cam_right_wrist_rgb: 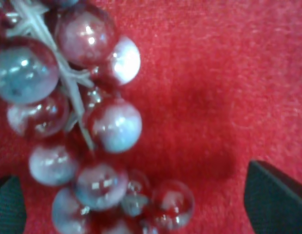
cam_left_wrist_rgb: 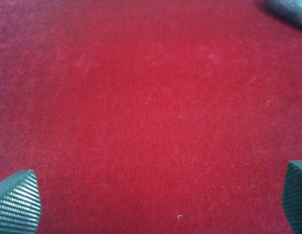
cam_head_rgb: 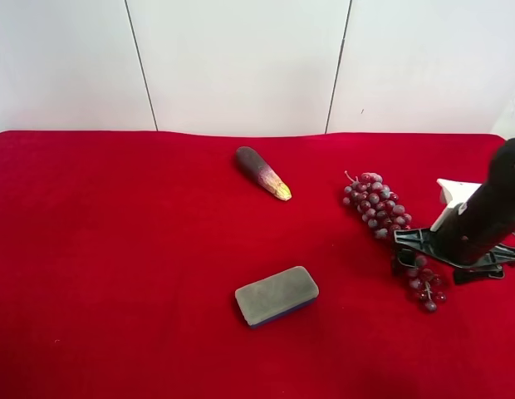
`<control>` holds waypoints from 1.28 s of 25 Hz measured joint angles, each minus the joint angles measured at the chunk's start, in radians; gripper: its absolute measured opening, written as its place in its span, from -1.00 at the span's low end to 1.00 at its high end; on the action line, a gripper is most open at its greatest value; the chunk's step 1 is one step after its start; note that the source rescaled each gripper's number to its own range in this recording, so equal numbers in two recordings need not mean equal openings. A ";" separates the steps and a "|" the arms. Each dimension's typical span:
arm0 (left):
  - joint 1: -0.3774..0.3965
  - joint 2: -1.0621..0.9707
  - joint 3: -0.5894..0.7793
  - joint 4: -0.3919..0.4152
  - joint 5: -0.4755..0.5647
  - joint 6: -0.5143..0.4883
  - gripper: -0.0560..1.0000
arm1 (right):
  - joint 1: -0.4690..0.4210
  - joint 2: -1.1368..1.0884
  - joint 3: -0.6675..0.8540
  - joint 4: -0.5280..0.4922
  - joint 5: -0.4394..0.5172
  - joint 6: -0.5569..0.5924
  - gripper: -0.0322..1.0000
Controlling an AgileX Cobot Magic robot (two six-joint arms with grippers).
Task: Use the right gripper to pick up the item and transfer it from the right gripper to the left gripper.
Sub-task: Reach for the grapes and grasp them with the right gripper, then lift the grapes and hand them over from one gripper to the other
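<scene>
Grapes [cam_head_rgb: 376, 204] are laid on red cloth [cam_head_rgb: 116, 249], long axis approx 10-to-4 o'clock in ext. high view, stem end at 10. Toward the 4 end they are straddled by right gripper [cam_right_wrist_rgb: 141, 202], jaws spread, nothing clamped. Left gripper [cam_left_wrist_rgb: 160, 204], likewise spread, is seen over cloth.
</scene>
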 joint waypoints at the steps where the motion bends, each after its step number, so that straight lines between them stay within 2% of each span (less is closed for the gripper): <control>1: 0.000 0.000 0.000 0.000 0.000 0.000 1.00 | 0.000 0.013 -0.009 0.007 0.006 -0.010 0.68; 13: 0.000 0.000 0.000 0.000 0.000 0.000 1.00 | 0.011 0.034 -0.019 0.026 0.004 -0.024 0.65; 16: 0.000 0.000 0.000 0.000 0.000 0.000 1.00 | 0.011 0.034 -0.019 0.027 0.004 -0.024 0.45; 19: 0.000 0.000 0.000 0.000 0.000 0.000 1.00 | 0.011 0.034 -0.019 0.030 0.006 -0.024 0.05; 20: 0.000 0.000 0.000 0.000 0.000 0.000 1.00 | 0.011 0.034 -0.019 0.030 0.006 -0.024 0.05; 26: 0.000 0.000 0.000 0.000 0.000 0.000 1.00 | 0.011 0.034 -0.019 0.031 0.007 -0.025 -0.80; 27: 0.000 0.000 0.000 0.000 0.000 0.000 1.00 | 0.011 0.034 -0.019 0.031 0.007 -0.026 -0.88; 32: 0.000 0.000 0.000 0.000 0.000 0.000 1.00 | 0.011 0.034 -0.019 0.033 0.007 -0.050 -0.88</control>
